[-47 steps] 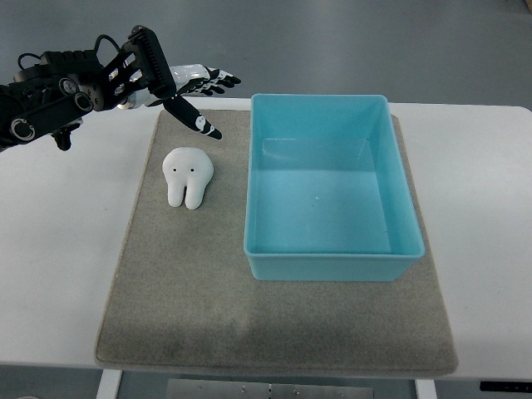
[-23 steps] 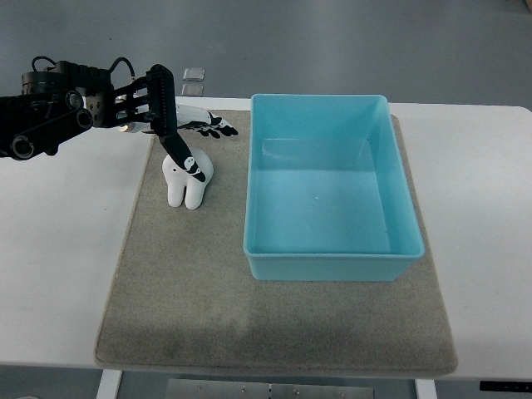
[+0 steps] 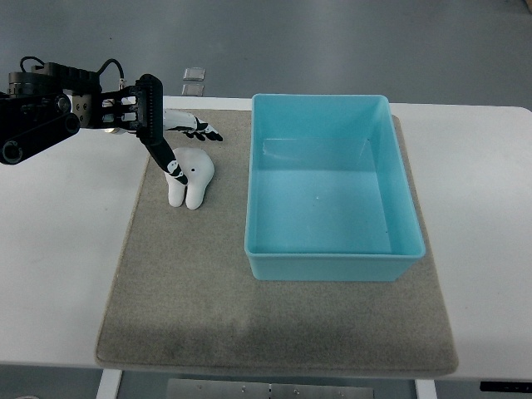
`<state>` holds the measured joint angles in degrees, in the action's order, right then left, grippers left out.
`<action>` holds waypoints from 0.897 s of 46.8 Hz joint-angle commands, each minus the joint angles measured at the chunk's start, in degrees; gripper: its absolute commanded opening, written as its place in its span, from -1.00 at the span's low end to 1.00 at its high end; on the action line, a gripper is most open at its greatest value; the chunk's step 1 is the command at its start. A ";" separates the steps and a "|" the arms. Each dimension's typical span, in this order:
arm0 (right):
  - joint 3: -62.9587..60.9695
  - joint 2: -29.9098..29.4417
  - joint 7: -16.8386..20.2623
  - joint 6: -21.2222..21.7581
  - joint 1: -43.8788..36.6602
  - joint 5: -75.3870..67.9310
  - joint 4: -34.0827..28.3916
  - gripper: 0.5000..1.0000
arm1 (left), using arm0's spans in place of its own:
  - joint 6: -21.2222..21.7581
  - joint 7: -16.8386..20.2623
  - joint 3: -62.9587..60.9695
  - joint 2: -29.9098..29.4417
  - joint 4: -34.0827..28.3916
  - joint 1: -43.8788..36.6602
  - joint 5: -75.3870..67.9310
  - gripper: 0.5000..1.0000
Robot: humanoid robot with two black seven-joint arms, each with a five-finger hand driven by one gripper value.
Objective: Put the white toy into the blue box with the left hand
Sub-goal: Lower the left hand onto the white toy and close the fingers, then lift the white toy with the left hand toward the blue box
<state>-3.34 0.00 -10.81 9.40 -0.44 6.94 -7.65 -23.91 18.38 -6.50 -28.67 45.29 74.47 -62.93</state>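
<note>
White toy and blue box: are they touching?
Apart. The top view shows a strip of grey mat between the white toy and the blue box.

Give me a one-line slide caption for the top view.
Left hand open, reaching over white toy on grey mat, blue box empty alongside.

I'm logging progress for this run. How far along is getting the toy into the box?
Early. Nothing is done yet: the blue box holds nothing. In hand: the left robot hand is over the white toy, fingers spread, thumb at its left side, not yet gripping. Left: grasp, lift, carry right and drop it in the box.
</note>
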 commanded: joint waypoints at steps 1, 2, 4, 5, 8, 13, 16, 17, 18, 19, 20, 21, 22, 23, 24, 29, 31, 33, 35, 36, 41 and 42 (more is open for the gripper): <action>0.00 0.00 0.00 0.00 0.00 0.00 0.00 0.74 | 0.00 -0.01 0.09 0.11 0.06 -0.11 0.00 0.87; 0.00 0.00 0.00 0.00 0.00 0.00 0.00 0.74 | 0.00 -0.01 0.00 0.11 0.06 -0.20 0.00 0.87; 0.00 0.00 0.00 0.00 0.00 0.00 0.00 0.74 | 0.00 0.08 0.00 0.11 -0.02 -0.29 0.00 0.88; 0.00 0.00 0.00 0.00 -0.08 0.00 0.00 0.74 | 0.00 0.08 0.00 0.11 -0.02 -0.29 0.00 0.88; 0.00 0.00 0.00 0.00 0.00 0.00 0.00 0.74 | 0.00 0.34 0.00 0.11 -0.20 -0.47 0.00 0.87; 0.00 0.00 0.00 0.00 0.00 0.00 0.00 0.74 | 0.00 0.35 -0.09 0.11 -0.20 -0.82 -0.87 0.78; 0.00 0.00 0.00 0.00 0.00 0.00 0.00 0.74 | 0.18 0.35 0.00 0.20 -0.29 -0.82 -2.19 0.74; 0.00 0.00 0.00 0.00 0.00 0.00 0.00 0.74 | 0.26 0.35 0.00 0.28 -0.29 -0.82 -2.54 0.72; 0.00 0.00 0.00 0.00 0.00 0.00 0.00 0.74 | 0.26 0.35 0.00 0.29 -0.29 -0.90 -2.63 0.70; 0.00 0.00 0.00 0.00 0.00 0.00 0.00 0.74 | 0.26 0.35 0.00 0.29 -0.20 -0.91 -2.63 0.69; 0.00 0.00 0.00 0.00 0.00 0.00 0.00 0.74 | 0.26 0.35 0.00 0.29 -0.29 -0.91 -2.72 0.64; 0.00 0.00 0.00 0.00 0.00 0.00 0.00 0.74 | 0.35 0.35 0.00 0.29 -0.29 -0.91 -2.72 0.58; 0.00 0.00 0.00 0.00 0.00 0.00 0.00 0.74 | 0.35 0.35 0.00 0.29 -0.29 -0.91 -2.64 0.57; 0.00 0.00 0.00 0.00 0.00 0.00 0.00 0.74 | 0.44 0.35 0.00 0.29 -0.29 -0.82 -2.72 0.57; 0.00 0.00 0.00 0.00 0.00 0.00 0.00 0.74 | 0.70 0.35 0.00 0.29 -0.29 -0.90 -2.72 0.51; 0.00 0.00 0.00 0.00 0.00 0.00 0.00 0.74 | 3.33 0.35 -0.09 0.29 -0.29 -0.99 -2.72 0.27; 0.00 0.00 0.00 0.00 0.00 0.00 0.00 0.74 | 4.48 0.35 -0.09 0.29 -0.29 -1.08 -2.81 0.23; 0.00 0.00 0.00 0.00 0.00 0.00 0.00 0.74 | 5.36 0.35 -0.18 0.29 -0.29 -1.08 -2.99 0.09; 0.00 0.00 0.00 0.00 0.00 0.00 0.00 0.74 | 5.80 0.35 -0.18 0.37 -0.29 -1.08 -2.99 -0.05; 0.00 0.00 0.00 0.00 0.00 0.00 0.00 0.74 | 5.80 0.35 -0.18 0.29 -0.20 -1.08 -2.99 -0.07; 0.00 0.00 0.00 0.00 0.00 0.00 0.00 0.74 | 5.89 0.35 -0.09 0.37 -0.20 -1.08 -2.99 -0.39; 0.00 0.00 0.00 0.00 0.00 0.00 0.00 0.74 | 5.98 0.35 -0.09 0.37 -0.20 -1.08 -2.90 -0.45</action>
<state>-3.34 0.00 -10.81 9.40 -0.44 6.94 -7.65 -18.06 18.73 -6.67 -28.31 45.07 73.39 -65.91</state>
